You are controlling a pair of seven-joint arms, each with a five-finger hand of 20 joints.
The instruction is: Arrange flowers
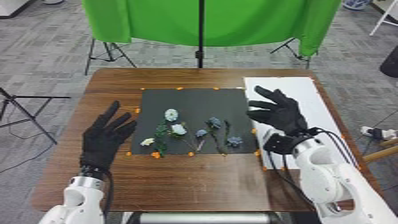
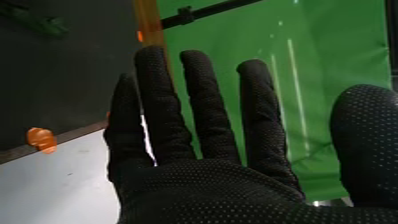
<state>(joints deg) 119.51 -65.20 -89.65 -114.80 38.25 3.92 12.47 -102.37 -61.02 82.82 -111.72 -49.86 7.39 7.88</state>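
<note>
The flowers (image 1: 179, 129) lie on the black mat (image 1: 204, 100), mostly toward its near edge, white blooms left and blue ones right. Both the left hand (image 1: 104, 138) and the right hand (image 1: 285, 118) are empty, fingers extended. The flowers look light, with thin stems that probably flex and roll, and blooms that could crush. A soft pinch mid-stem, clear of the petals, should suit them best.
</note>
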